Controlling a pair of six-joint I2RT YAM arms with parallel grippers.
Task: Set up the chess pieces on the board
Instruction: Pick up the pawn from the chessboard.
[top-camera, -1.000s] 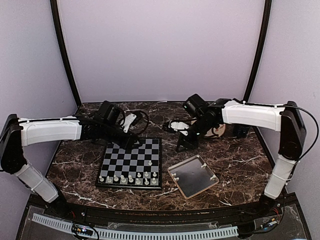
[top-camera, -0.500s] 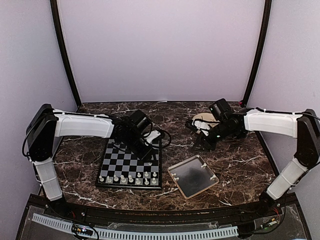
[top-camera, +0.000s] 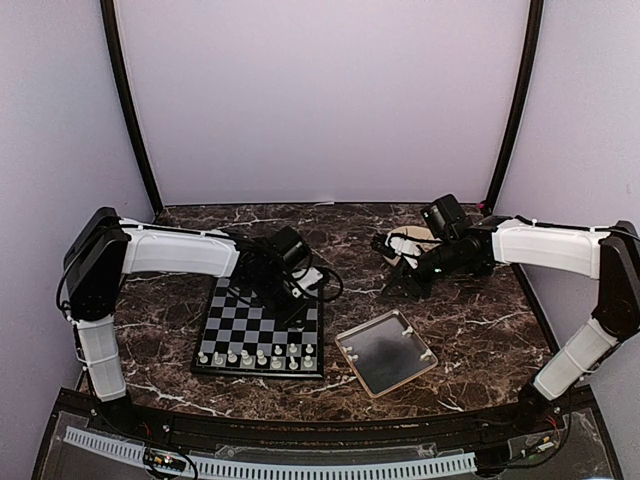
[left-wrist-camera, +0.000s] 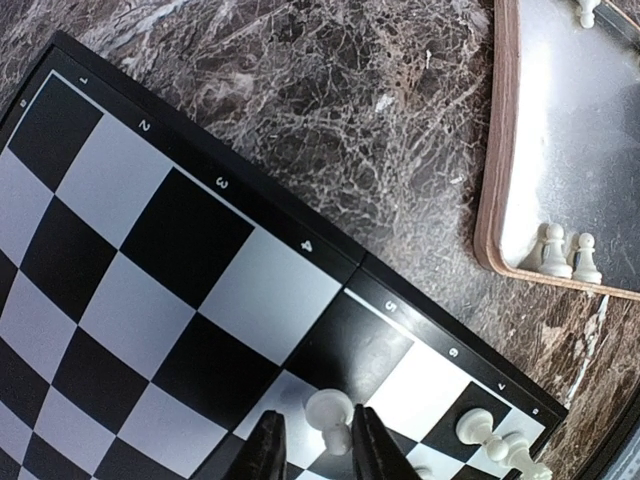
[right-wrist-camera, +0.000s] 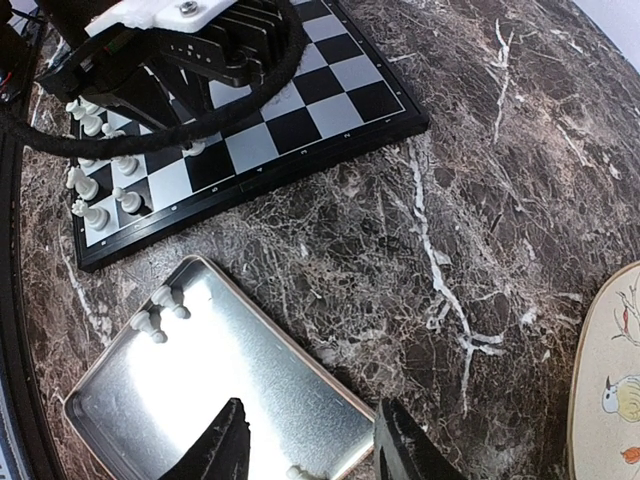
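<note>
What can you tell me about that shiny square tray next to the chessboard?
The shiny silver square metal tray has rounded corners and a low raised rim that looks pale, and tan along its outer edge. It lies flat on the dark marble table, turned cornerwise, just right of the black-and-grey checkered chessboard without touching it. A few tiny white chess pieces sit near its corners and rim. Its middle is bare and reflects light. Nothing else touches it.

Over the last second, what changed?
Left tool swung right across the board and dropped astride a lone white piece, jaws narrowing but not clamped. Right tool shifted a little toward the plate, open and empty. Board, tray and near-row pieces stayed put.
</note>
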